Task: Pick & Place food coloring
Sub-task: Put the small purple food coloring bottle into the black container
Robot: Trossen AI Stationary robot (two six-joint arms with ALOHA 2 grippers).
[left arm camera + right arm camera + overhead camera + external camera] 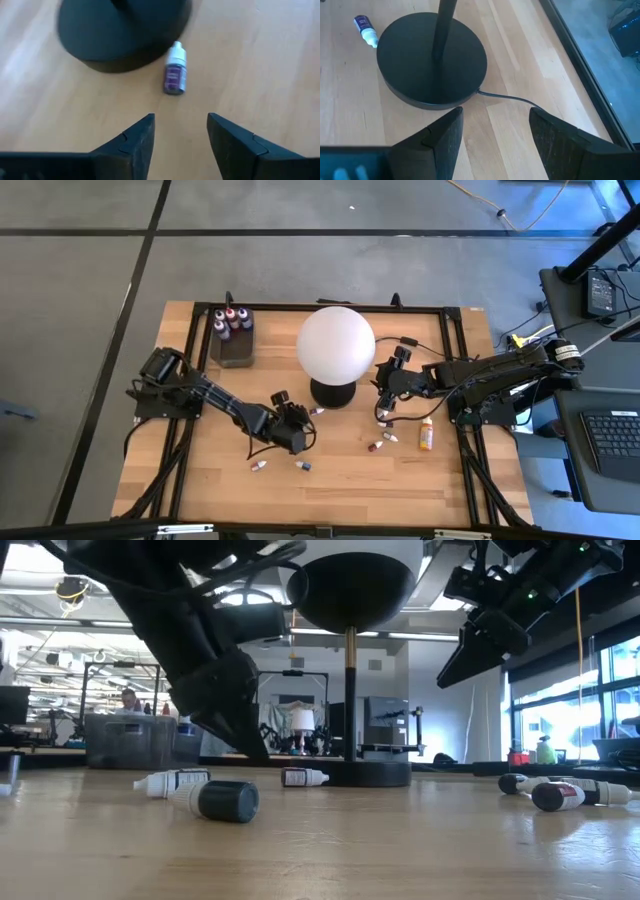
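Centrally on the pale wood-grain desk (340,480), the left gripper (180,131), jaws apart, faces a small white-capped bottle (175,75) beside the lamp's round black base (120,35); the right gripper (495,131) is likewise spread.

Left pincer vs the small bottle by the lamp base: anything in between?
Nothing. In the left wrist view, only bare wood lies between the open left pincer and the small bottle, which lies beside the lamp base.
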